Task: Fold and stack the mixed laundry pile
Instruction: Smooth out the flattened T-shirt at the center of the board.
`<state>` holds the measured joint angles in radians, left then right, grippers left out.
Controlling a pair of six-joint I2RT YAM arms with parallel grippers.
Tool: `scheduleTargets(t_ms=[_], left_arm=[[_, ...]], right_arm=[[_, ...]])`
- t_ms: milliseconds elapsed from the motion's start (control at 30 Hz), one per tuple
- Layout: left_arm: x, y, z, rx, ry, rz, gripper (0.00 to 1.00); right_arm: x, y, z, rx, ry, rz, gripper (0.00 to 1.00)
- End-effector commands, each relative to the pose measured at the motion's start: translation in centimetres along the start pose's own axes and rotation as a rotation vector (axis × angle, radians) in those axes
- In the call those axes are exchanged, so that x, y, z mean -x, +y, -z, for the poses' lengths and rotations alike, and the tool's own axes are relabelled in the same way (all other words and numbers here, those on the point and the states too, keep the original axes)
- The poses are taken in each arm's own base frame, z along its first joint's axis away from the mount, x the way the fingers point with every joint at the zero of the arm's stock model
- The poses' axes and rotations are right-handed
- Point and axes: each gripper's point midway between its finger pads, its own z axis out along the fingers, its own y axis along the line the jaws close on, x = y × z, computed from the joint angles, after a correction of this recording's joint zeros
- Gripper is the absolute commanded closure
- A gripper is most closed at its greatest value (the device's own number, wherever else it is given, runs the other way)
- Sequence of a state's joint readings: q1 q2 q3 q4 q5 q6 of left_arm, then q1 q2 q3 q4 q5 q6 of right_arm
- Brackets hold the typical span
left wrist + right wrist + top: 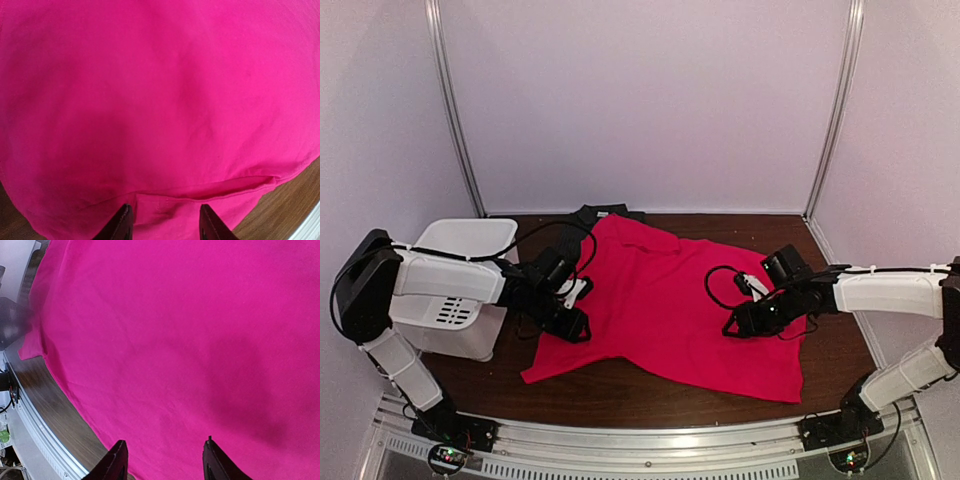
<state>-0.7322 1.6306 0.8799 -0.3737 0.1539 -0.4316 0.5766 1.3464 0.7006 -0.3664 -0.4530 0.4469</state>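
Reading the top view as a clock with 12 at the far wall, you have the red T-shirt (660, 300) spread nearly flat across the middle of the table (620, 397). Its widest run goes from about 8 o'clock to 4 o'clock along the near edge, narrowing to a peak at 12. The dark pinstriped shirt (605, 212) shows only as a sliver at 12 and looks tucked under the red cloth.

Your left gripper (575, 322) sits over the shirt's 9 o'clock border. Its jaws are parted and nothing is between them, and a seamed hem lies just ahead of the tips in the left wrist view. Your right gripper (738, 325) is well in from the 3 o'clock edge, also released, with plain fabric below it.

The left arm is therefore closer to a graspable edge, and the right must travel out toward 3 or 4 o'clock to find one. Whether that left hem is a sleeve or the bottom I can't quite tell. The white bin (470, 235) stands at 9, beside the left arm.
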Motion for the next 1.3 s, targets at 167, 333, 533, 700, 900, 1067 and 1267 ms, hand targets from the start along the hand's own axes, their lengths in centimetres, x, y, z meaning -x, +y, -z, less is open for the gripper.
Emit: scheduleTargets(t_ms=[167,333,533,700,900,1067,1267], left_arm=[[0.4,1.0,-0.1,0.068,-0.007,-0.017,0.53],[-0.3,0.7,-0.5,0.04,0.018,-0.034,0.6],[-0.4,-0.6,0.5,-0.002,0.001,-0.082,0.84],[-0.3,-1.9,2.0,-0.037,-0.028,-0.128,1.0],[-1.9,-4.2,3.9,-0.091,-0.013,-0.215,1.0],[-5.8,-7.9,5.5,-0.187,0.066,-0.327,1.0],[-11.9,-10.3,5.0,-0.238,0.276,-0.417,0.85]], right_arm=[[0.3,0.2,0.0,0.001,-0.012,0.024,0.48],[0.2,0.0,0.3,-0.012,-0.016,0.024,0.47],[0.1,-0.3,0.2,-0.023,-0.013,0.023,0.47],[0.0,-0.4,0.1,-0.021,-0.011,0.022,0.47],[0.3,-0.3,0.4,-0.025,-0.016,0.024,0.47],[0.4,-0.3,0.8,-0.028,-0.023,0.022,0.47],[1.1,0.1,1.6,-0.022,-0.037,0.03,0.47]])
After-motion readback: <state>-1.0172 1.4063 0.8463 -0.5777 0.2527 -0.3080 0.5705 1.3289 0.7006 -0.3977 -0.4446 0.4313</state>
